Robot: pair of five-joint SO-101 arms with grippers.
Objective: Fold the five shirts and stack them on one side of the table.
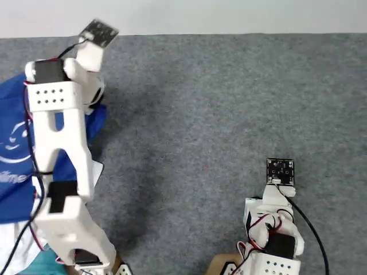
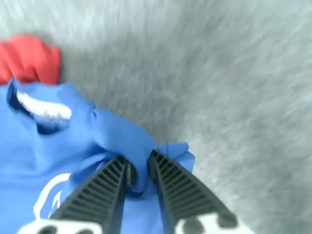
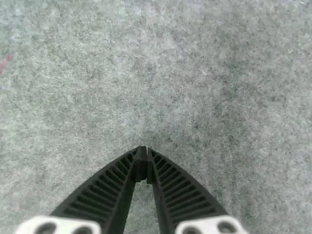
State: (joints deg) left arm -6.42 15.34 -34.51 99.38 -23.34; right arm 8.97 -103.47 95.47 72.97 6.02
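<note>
A blue shirt (image 1: pixel 14 143) with white print lies at the table's left edge, partly under the left arm. In the left wrist view my left gripper (image 2: pixel 140 165) is shut on a bunched fold of this blue shirt (image 2: pixel 58 146). A bit of red cloth (image 2: pixel 29 58) shows beyond the blue one. Teal cloth (image 1: pixel 40 264) peeks out at the near left corner. My right gripper (image 3: pixel 142 157) is shut on nothing, just above the bare grey felt; its arm (image 1: pixel 272 229) sits at the near right.
Grey felt (image 1: pixel 218 103) covers the table from the middle to the right side. A white wall strip runs along the far edge. The left arm's white links (image 1: pixel 60 149) overhang the shirts at the left.
</note>
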